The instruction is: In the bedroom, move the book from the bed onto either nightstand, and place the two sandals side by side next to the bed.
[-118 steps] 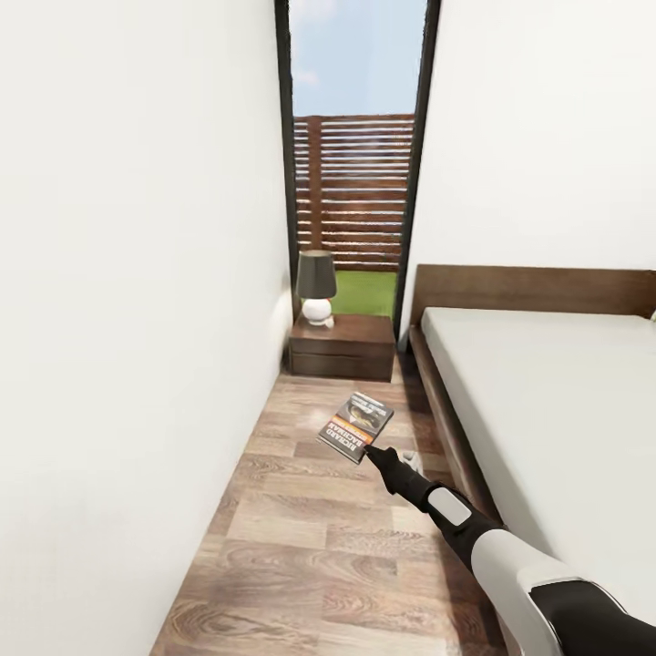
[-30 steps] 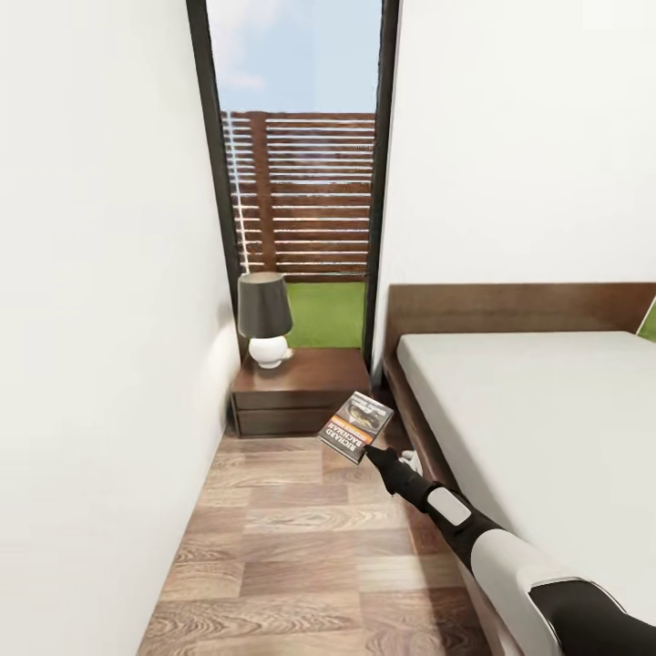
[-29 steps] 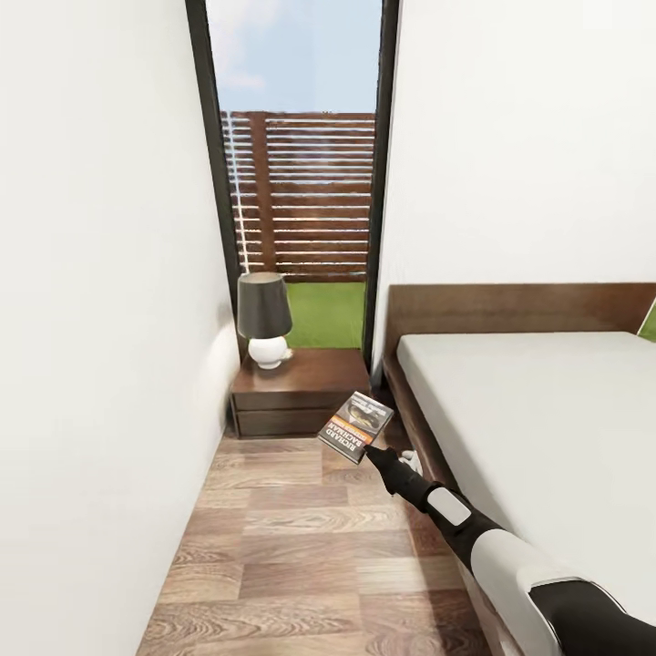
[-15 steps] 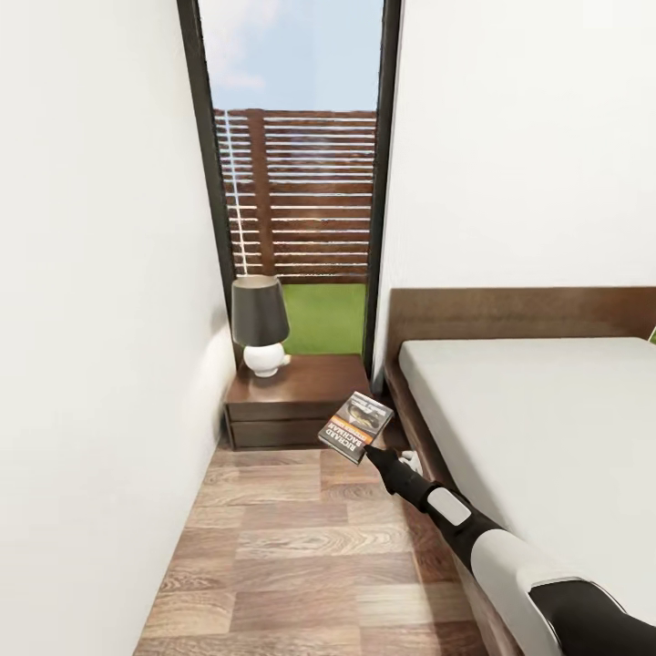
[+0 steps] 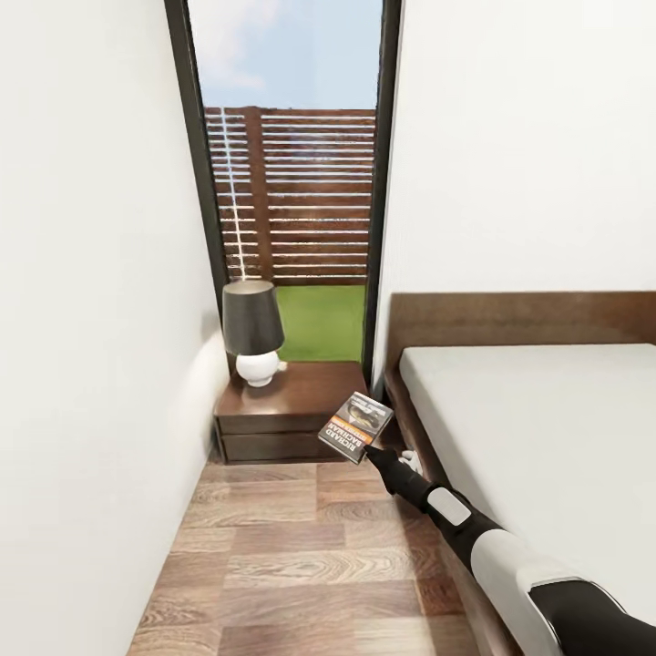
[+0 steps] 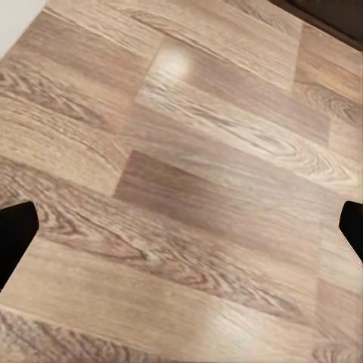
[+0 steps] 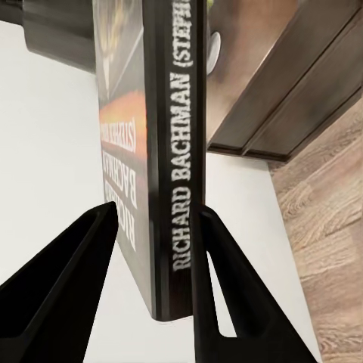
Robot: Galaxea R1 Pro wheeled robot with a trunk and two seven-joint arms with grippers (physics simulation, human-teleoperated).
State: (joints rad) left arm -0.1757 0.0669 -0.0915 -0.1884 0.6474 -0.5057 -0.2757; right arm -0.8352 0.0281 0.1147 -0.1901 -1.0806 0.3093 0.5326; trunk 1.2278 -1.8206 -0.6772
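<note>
The small thin dark grey paperback book (image 5: 356, 426) with white lettering and an orange band is held in the right gripper (image 5: 369, 453), clamped near its lower edge. In the right wrist view the book (image 7: 170, 151) is seen spine-on between the two black fingers (image 7: 68, 287), which are closed against its covers; the spine reads "RICHARD BACHMAN".

The book is held in the air over the light-brown wood-plank floor (image 5: 301, 565), tilted, just short of the low dark-brown wooden nightstand with drawers (image 5: 292, 410), which lies ahead of the fingertips. A table lamp with a dark grey shade and round white base (image 5: 251, 332) stands on the far corner of the nightstand top. Beside the right fingers, on their outer side, the dark brown wooden platform bed with a light-grey mattress (image 5: 547, 428) is seen. Beyond the nightstand a tall black-framed window (image 5: 292, 182) is visible.

In the left wrist view the black fingertips (image 6: 15, 234) of the left gripper (image 6: 181, 231) are seen wide apart at the frame edges, nothing between them, floor planks (image 6: 197, 181) beyond. How high above the floor cannot be told.
</note>
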